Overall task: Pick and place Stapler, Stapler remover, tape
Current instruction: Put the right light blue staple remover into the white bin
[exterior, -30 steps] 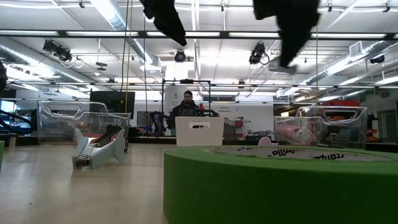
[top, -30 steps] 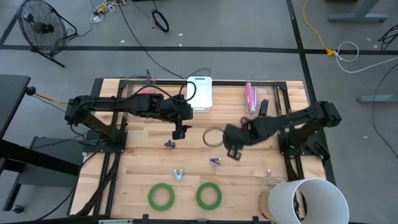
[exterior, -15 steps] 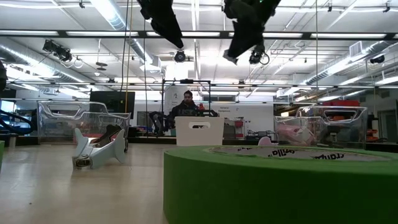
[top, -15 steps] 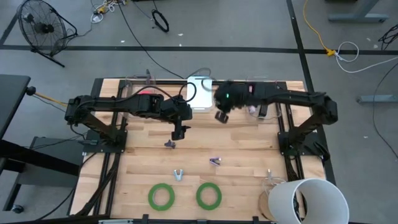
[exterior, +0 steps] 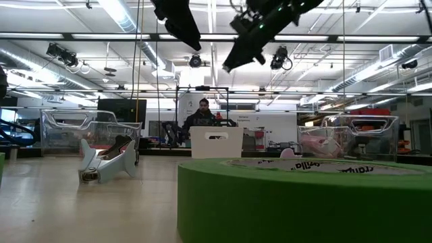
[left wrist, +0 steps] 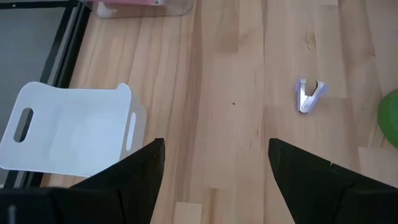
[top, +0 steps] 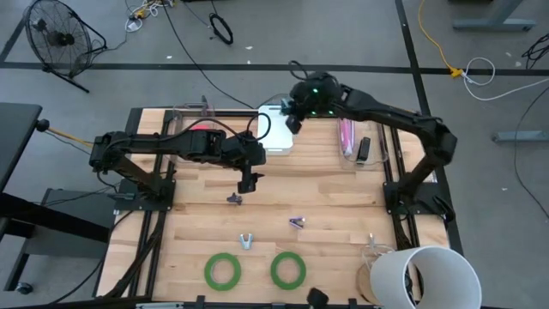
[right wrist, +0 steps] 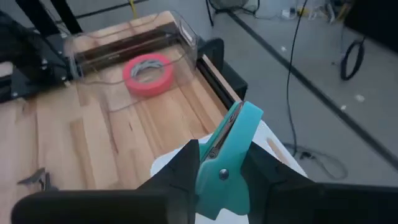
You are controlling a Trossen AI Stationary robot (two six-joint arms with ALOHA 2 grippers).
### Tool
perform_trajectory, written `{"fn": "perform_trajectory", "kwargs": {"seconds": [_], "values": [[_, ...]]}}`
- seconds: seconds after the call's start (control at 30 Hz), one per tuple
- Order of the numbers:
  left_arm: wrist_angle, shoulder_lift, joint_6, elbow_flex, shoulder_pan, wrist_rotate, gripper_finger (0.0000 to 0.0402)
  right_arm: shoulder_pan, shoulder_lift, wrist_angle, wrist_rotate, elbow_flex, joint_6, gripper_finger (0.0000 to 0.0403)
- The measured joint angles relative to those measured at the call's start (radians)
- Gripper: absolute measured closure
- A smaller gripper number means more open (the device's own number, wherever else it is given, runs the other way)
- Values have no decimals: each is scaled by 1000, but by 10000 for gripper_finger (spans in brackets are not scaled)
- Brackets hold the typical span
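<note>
My right gripper is shut on a teal staple remover and hangs high over the white bin at the table's far edge. My left gripper is open and empty above mid-table; its fingers also show in the left wrist view. Two green tape rolls lie flat near the front edge. A red-pink roll lies in a clear box at the far left. Small staple removers lie mid-table. My right gripper pinches the teal staple remover between its two fingers by the staple remover's two flat sides. The staple remover's free end sticks out past the fingertips, tilted. It is lifted clear, above the white bin.
A clear box at the far right holds a pink stapler, with a black item beside it. A white bucket stands at the front right corner. A person sits in the room beyond.
My right gripper has swung from mid-table toward the far edge and somewhat left, rising, and now hangs over the white bin with the teal staple remover in it. My left arm has kept still.
</note>
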Motion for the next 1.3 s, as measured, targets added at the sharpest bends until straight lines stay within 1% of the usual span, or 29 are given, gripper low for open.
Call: {"fn": "perform_trajectory", "kwargs": {"seconds": [0.3,0.37,0.47,0.57,0.7,1.1,1.17,1.3], "values": [[-4,0,-1,0,0,0,111,-38,267,-2,-1,167,2,324],[-14,0,-7,0,0,0,111,-56,314,-2,2,183,13,324],[-44,0,-8,0,0,0,111,-85,363,-13,36,185,41,324],[-70,0,-16,0,0,0,111,-108,391,-12,46,185,73,324],[-80,0,-30,0,0,0,111,-117,403,-13,26,185,77,324],[-81,0,-35,0,0,0,111,-89,403,-59,25,186,56,323],[-82,0,-35,0,0,0,111,-86,403,-75,28,186,54,299],[-83,0,-34,0,0,0,111,-81,403,-85,28,186,55,219]]}}
